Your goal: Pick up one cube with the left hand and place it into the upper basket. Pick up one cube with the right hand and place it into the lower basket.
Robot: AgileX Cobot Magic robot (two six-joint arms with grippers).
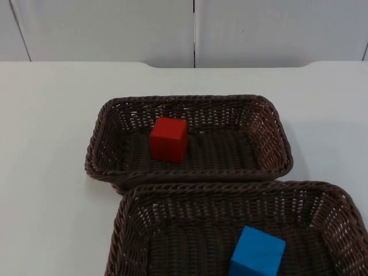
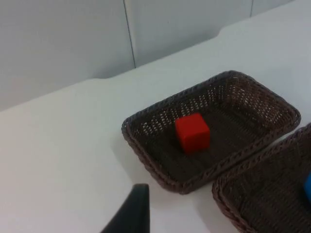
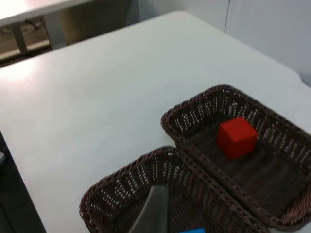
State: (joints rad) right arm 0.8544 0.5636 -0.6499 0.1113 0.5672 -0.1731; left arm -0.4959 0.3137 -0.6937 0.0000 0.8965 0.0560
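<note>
out on the white table (image 1: 52,144), well in front of the grey partition wall (image 1: 115,29), the upper basket (image 1: 100,146) touches the lower basket (image 1: 123,230). the red cube (image 1: 169,139) sits inside the upper, the blue cube (image 1: 257,253) inside the lower. the left gripper (image 2: 131,213) hangs above bare table, the right gripper (image 3: 153,211) above the lower basket; whether either is spread, i cannot tell.

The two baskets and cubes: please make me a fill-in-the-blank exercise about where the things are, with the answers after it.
1. The red cube lies inside the ____ basket.
2. The cube in the lower basket has the colour ____.
3. The two baskets stand on a ____ table.
4. The number of cubes in each basket is ____.

Missing words: upper; blue; white; one.
</note>
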